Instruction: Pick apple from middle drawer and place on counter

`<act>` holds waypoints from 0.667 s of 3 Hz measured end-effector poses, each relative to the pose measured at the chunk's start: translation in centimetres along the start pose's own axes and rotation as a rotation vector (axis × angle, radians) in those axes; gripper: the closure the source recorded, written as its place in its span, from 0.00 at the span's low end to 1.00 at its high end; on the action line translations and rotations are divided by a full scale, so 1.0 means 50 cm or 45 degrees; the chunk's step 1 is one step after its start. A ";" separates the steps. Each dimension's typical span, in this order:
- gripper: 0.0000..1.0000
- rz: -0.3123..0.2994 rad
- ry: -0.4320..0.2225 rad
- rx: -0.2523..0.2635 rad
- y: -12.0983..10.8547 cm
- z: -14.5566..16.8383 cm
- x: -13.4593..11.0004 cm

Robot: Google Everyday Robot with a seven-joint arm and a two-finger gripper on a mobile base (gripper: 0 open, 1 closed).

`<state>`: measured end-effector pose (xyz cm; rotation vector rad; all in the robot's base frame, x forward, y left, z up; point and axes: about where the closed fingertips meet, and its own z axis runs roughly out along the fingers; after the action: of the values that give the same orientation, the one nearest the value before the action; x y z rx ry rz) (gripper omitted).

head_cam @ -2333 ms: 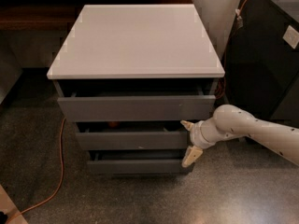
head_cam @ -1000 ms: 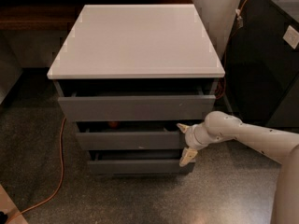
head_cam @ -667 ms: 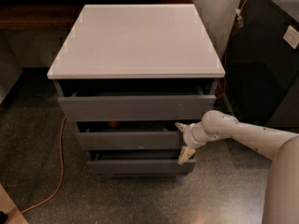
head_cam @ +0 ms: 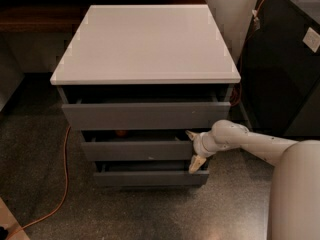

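Note:
The grey cabinet has a light-grey counter (head_cam: 145, 39) on top and three drawers, all pulled out a little. In the dark gap above the middle drawer (head_cam: 135, 150) a small reddish bit of the apple (head_cam: 121, 132) shows; the rest is hidden. My gripper (head_cam: 192, 150) is at the right end of the middle drawer's front panel. It is open, with one fingertip (head_cam: 190, 133) at the panel's top edge and the other below its bottom edge. It holds nothing.
The top drawer (head_cam: 145, 115) juts out above the middle one, and the lowest drawer (head_cam: 150, 178) sits below. An orange cable (head_cam: 64, 184) runs over the speckled floor at left. A black cabinet (head_cam: 285, 59) stands at right, and a dark wooden shelf (head_cam: 35, 16) at back left.
My arm has reached further left, bringing the gripper from just right of the cabinet onto the right end of the middle drawer's front. The drawers have not visibly moved.

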<state>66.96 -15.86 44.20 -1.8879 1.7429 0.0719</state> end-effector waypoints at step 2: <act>0.26 -0.005 0.032 0.058 -0.021 0.055 0.020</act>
<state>68.99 -15.57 41.87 -1.8669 1.7431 0.0070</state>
